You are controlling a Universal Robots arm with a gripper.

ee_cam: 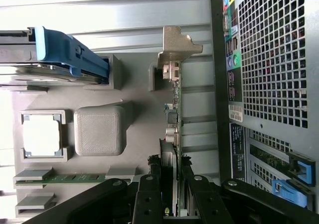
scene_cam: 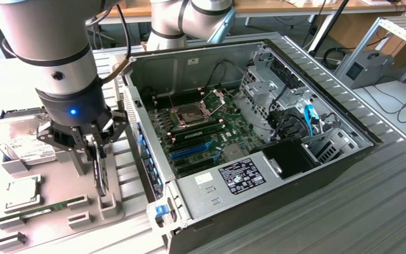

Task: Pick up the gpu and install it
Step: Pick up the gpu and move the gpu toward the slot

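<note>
On the exterior view's left, off to one side of the hand, a silver hard drive point(scene_cam: 19, 143) sits in a gray tray point(scene_cam: 58, 182). Near it in the tray are a square chip point(scene_cam: 21, 193) and a long green memory stick point(scene_cam: 44, 207). The hand point(scene_cam: 97, 159) points straight down over the tray. Its two fingers point(ee_cam: 152, 194) are about half closed and squeeze the gpu point(scene_cam: 103, 177) from both sides. The gpu hangs upright right under the hand, with its bottom edge clear of the tray. Its silver end piece point(ee_cam: 177, 47) sticks out away from the hand. On the exterior view's right, just beside the hand, the big computer case point(scene_cam: 295, 196) lies open on the desk point(scene_cam: 379, 211).
</note>
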